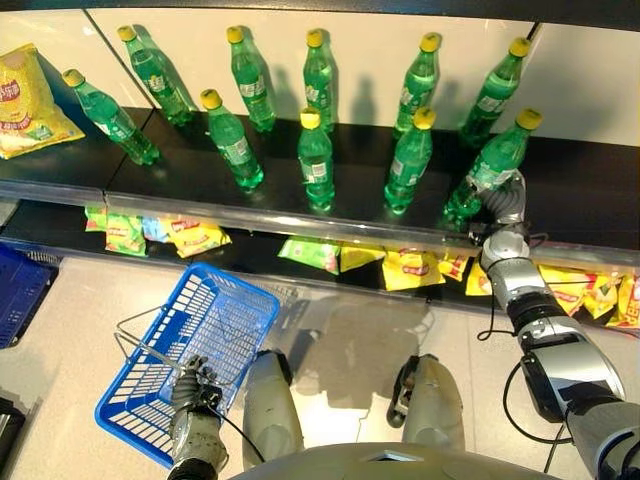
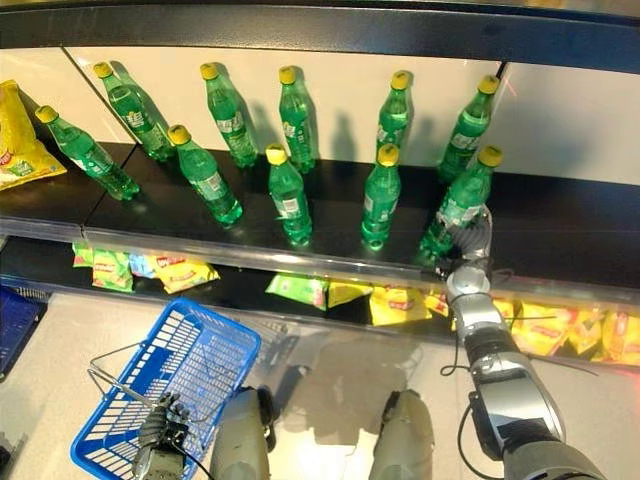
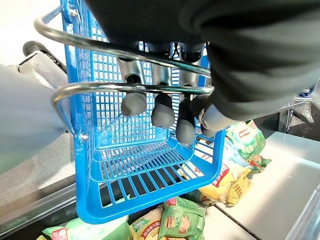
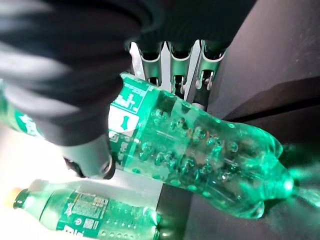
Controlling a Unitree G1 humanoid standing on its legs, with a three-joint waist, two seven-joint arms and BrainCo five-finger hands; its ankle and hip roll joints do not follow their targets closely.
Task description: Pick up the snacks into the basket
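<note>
My right hand (image 1: 503, 203) has its fingers clamped on a green bottle (image 4: 200, 160); my left hand (image 3: 165, 107) curls round the basket (image 1: 190, 350) handles. Lifting carelessly could topple neighbouring bottles.

Basket (image 1: 215, 330): blue plastic mesh with wire handles, empty, hung tilted at lower left, held by its handles.
Snacks (image 1: 195, 237): yellow and green packets, laid in a loose row along the lower shelf; one yellow bag (image 1: 25, 100) lay on the upper shelf's left end.

Green bottles (image 1: 316, 160) with yellow caps, a blue mesh basket (image 1: 190, 350), yellow-green snack bags (image 1: 410, 268).
</note>
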